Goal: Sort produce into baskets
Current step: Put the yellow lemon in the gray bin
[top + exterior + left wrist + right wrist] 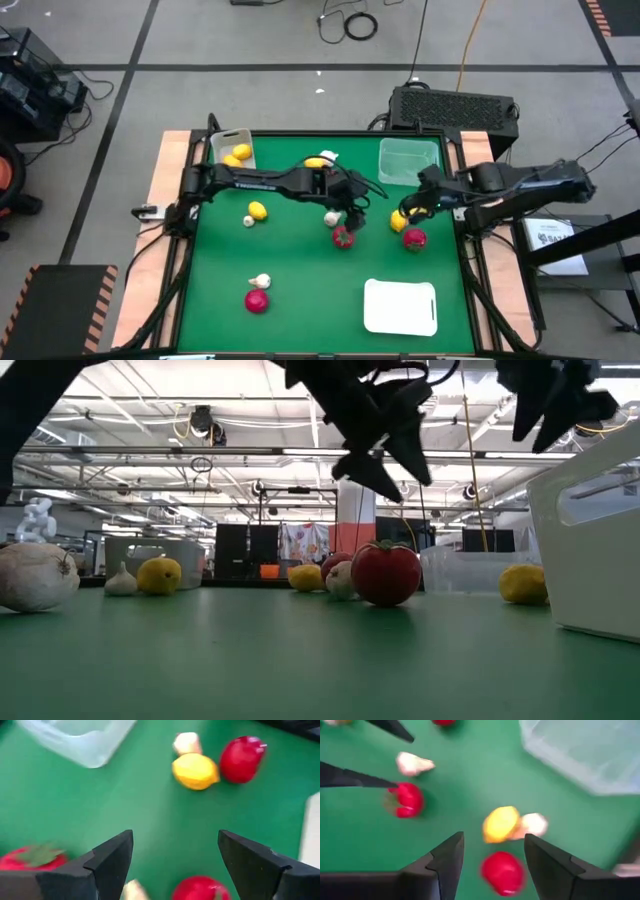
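Produce lies scattered on the green table. A red piece with a green top (343,237) and a white bulb (331,217) sit mid-table, under my left gripper (353,213), which hangs open above them. A lemon (501,823), a white bulb (534,824) and a round red piece (504,871) lie together under my right gripper (413,207), which is also open and clear of them. Two lemons rest in the whitish bin (230,140). The clear greenish bin (409,160) and the deep white basket (400,306) hold nothing that I can see.
More produce lies about: a lemon (257,210) with a small bulb at left centre, a lemon (316,161) at the far edge, and a bulb (262,282) and a red piece (257,300) near the front. Wooden rails border the table's left and right edges.
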You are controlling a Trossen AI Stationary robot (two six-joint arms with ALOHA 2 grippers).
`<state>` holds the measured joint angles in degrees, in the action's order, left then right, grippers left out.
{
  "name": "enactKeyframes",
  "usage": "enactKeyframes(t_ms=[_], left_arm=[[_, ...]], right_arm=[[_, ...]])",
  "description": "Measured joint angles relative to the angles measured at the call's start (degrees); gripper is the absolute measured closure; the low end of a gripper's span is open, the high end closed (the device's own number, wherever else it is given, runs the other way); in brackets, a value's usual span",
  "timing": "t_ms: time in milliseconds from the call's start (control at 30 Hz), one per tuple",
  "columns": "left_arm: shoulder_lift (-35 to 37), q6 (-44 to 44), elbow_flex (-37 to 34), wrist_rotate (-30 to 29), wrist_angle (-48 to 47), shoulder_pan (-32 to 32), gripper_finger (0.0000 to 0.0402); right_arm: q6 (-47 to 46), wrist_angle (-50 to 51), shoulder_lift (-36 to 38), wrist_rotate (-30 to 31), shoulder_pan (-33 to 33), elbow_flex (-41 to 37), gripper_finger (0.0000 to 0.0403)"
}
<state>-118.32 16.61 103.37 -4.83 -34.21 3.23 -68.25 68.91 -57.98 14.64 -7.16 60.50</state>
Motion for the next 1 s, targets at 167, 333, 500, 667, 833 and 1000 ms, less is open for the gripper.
enactKeyframes(t_ms=[167,333,500,667,833,1000], left_arm=[[5.23,-2.46,-0.39,-2.5,-6.28,2.15,0.0103],[11.75,-8.04,-4.76,-3.38,-9.3,3.72,0.0103],[21.28,-9.87,-14.7,-4.06,-6.98,6.31,0.0103],[29.92,-9.59,-26.66,-3.16,-0.38,8.81,0.0103],[34.43,-9.51,-33.79,-2.12,4.11,9.67,0.0103],[34.82,-9.56,-35.85,-0.24,5.76,9.79,0.0103]], right_arm=[[-5.74,-9.83,1.29,-2.24,-0.02,-10.2,0.0204],[-12.99,-12.82,-2.12,-2.54,0.06,-13.98,0.0204],[-18.27,-16.78,-7.46,-2.43,0.2,-14.13,0.0204],[-21.68,-18.03,-13.28,-2.5,0.72,-14.13,0.0204],[-24.3,-18.87,-18.08,-2.69,0.85,-14.17,0.0204],[-24.69,-20.55,-20.92,-2.5,1.23,-14.17,0.0204]])
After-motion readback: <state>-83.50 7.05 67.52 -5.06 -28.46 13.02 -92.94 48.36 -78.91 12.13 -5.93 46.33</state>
